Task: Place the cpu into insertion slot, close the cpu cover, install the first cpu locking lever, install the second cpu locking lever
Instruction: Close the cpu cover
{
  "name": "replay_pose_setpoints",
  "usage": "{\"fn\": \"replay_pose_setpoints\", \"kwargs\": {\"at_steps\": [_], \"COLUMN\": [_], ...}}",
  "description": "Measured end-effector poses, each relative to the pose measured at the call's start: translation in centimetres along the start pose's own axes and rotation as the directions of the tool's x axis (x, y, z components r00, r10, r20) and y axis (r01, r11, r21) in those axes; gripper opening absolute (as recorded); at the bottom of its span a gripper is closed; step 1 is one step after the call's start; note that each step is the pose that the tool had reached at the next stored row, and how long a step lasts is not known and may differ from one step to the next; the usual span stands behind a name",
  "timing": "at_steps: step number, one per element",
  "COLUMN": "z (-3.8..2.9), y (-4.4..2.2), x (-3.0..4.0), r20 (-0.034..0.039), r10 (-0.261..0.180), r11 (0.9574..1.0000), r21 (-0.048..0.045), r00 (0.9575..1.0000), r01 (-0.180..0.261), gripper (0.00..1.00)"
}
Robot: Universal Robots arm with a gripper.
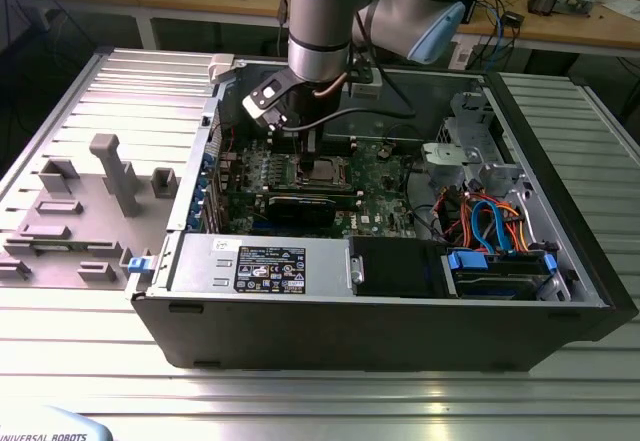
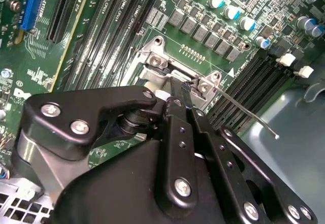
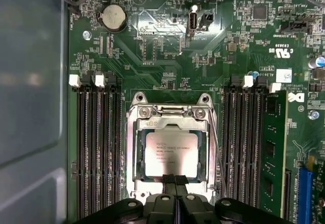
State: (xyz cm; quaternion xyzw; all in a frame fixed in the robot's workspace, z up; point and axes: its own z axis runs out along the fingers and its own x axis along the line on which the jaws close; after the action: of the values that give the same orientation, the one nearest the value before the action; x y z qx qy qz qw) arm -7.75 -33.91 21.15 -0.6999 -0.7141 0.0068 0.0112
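Note:
The cpu (image 3: 171, 153), a silvery-grey square, lies in the insertion slot (image 3: 134, 100) on the green motherboard. The cpu cover (image 3: 136, 148), a silvery frame, lies down around the chip, which shows through its window. My gripper (image 3: 175, 179) is shut, its two black fingertips pressed together at the cover's edge with nothing between them. A thin wire locking lever (image 3: 217, 150) runs along one side of the socket; in the second wrist view this lever (image 2: 249, 113) sticks out free, away from the socket. In the exterior view the gripper (image 1: 318, 166) reaches down into the open computer case.
Rows of black memory slots (image 3: 99, 148) flank the socket on both sides. A long black card (image 1: 300, 206) lies just in front of the socket. The power supply (image 1: 260, 264) and cables (image 1: 485, 223) fill the case front and the exterior view's right. A grey fixture plate (image 1: 90, 201) stands outside.

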Motion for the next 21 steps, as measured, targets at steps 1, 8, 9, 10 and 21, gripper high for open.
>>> {"fn": "replay_pose_setpoints", "kwargs": {"at_steps": [1, 8, 9, 10, 21], "z": [0.12, 0.82, 0.81, 0.81, -0.09], "y": [-0.01, 0.01, 0.01, 0.02, 0.53], "x": [0.00, 0.00, -0.01, -0.01, -0.01], "r20": [0.0000, -0.0003, -0.0002, -0.0003, -0.0003], "r10": [0.000, 0.000, 0.000, 0.000, 0.000], "r11": [1.0000, 0.9998, 0.9998, 0.9998, 0.9998], "r21": [0.0020, 0.0191, 0.0190, 0.0190, 0.0189], "r00": [1.0000, 1.0000, 1.0000, 1.0000, 1.0000], "r01": [0.000, 0.000, 0.000, 0.000, 0.000], "gripper": [0.11, 0.11, 0.11, 0.11, 0.11]}}
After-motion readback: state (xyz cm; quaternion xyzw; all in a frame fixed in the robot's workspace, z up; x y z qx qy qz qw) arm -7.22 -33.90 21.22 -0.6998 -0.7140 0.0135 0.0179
